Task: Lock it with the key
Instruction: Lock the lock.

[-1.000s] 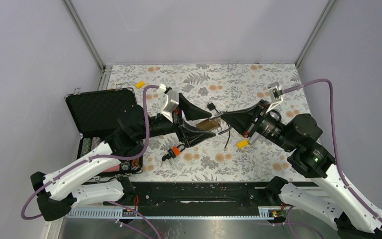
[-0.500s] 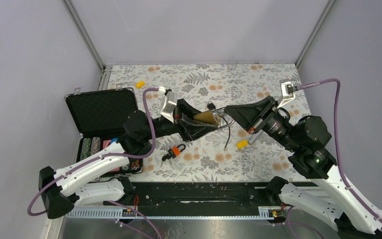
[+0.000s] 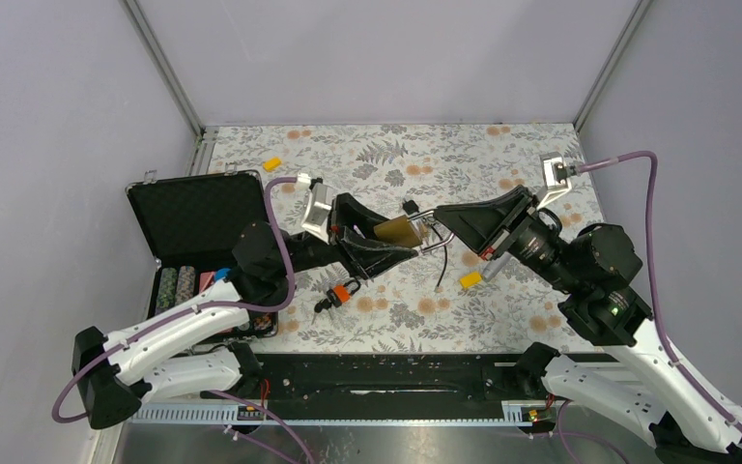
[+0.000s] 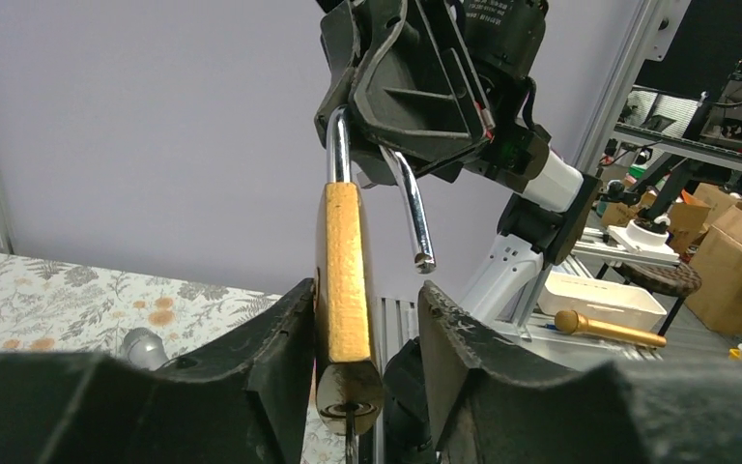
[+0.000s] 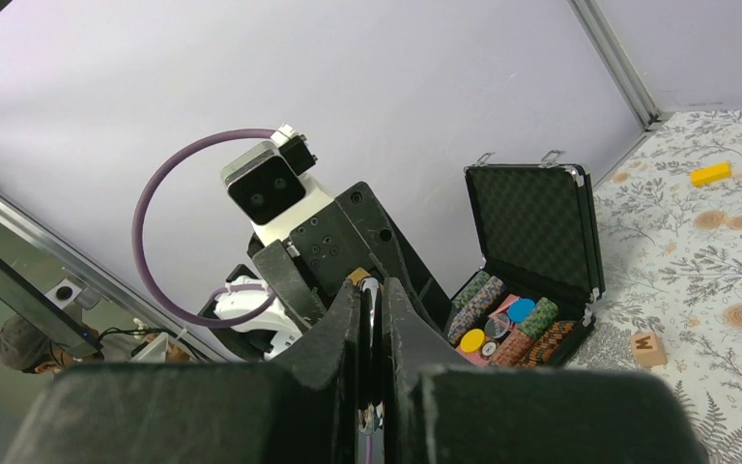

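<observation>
A small wooden block (image 5: 648,345) lying on the floral table cover (image 5: 734,280) is showing a single letter, W, on its upper face. In the left wrist view, white print is running along the black housing (image 4: 491,12) of the right arm, too small to be made out.

Brass-coloured metal lock (image 4: 346,280), glossy silver shackle (image 4: 407,205)
</observation>
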